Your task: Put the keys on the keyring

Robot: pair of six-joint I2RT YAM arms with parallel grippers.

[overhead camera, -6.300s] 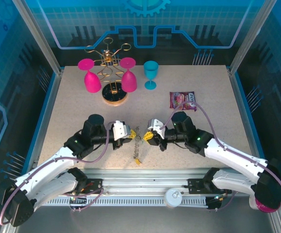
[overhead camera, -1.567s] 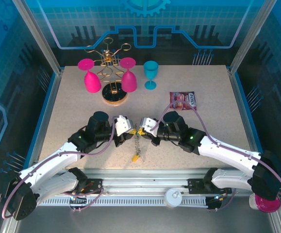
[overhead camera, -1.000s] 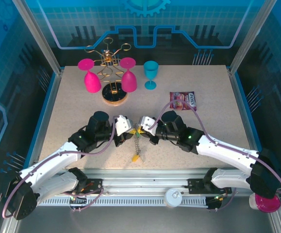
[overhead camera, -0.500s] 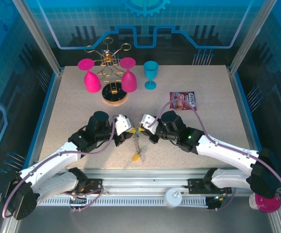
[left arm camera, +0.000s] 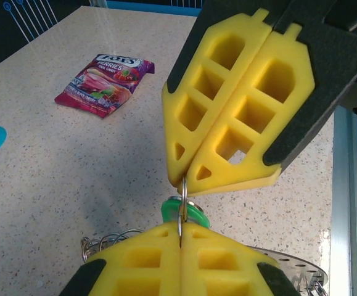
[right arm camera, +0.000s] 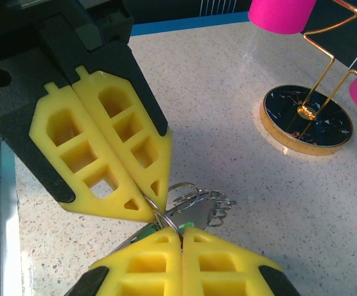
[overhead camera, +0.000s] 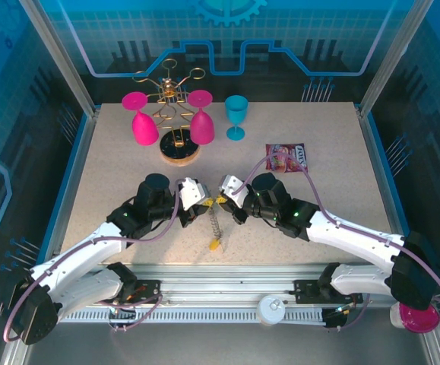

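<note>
**Two grippers pinch one thin keyring between them, tip to tip.**

The left gripper [left arm camera: 181, 231] and right gripper [right arm camera: 181, 234] meet over the middle of the tabletop [overhead camera: 318, 129]. Each has its fingers pressed together on the rim of the keyring [left arm camera: 182, 206], which is held on edge between them. A green-headed key [left arm camera: 193, 214] sits at the ring, and a chain [overhead camera: 216, 224] with a yellow key [overhead camera: 215, 245] trails toward the near edge. Both grips are at the very tips on thin wire, so an uneven pull or twist could let the ring slip out and drop. The trailing chain may also tug it sideways.
</note>
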